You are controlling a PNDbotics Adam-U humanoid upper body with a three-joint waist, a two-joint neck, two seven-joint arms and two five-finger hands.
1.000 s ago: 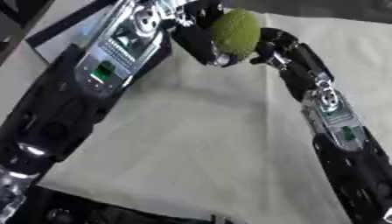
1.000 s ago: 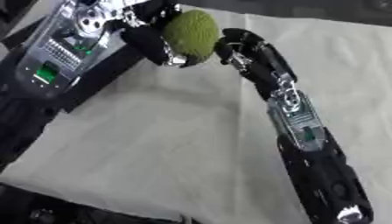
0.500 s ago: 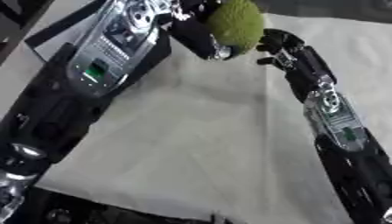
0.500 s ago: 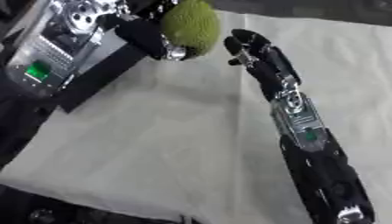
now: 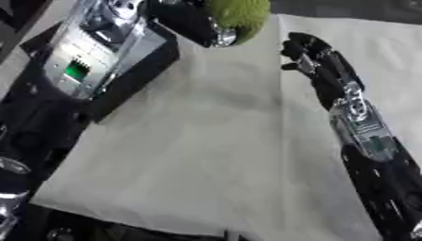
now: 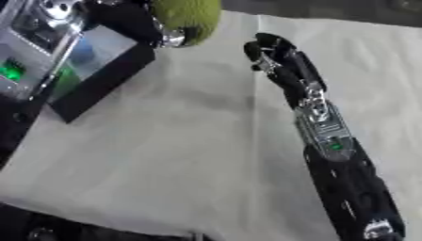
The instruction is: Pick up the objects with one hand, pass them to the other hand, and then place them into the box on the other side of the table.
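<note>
A round fuzzy green object (image 5: 239, 14) sits at the top edge of the left eye view, with my left hand (image 5: 194, 26) shut on it from the left and below. My right hand (image 5: 303, 49) hangs a short way to the right of it, apart from it, its fingers relaxed and holding nothing. Under my left forearm (image 5: 91, 61) lies a dark box (image 6: 103, 75) with a pale inside, at the table's left side. The green object is above the table, just right of the box.
A pale cloth (image 5: 214, 155) covers the table, with a crease running down its middle. The table's near edge (image 5: 165, 226) crosses the bottom, dark beyond it. My right forearm (image 5: 371, 150) stretches along the right side.
The two hands have parted: my left hand has carried the green object up a little, while my right hand let go and stayed right. The view has also shifted.
</note>
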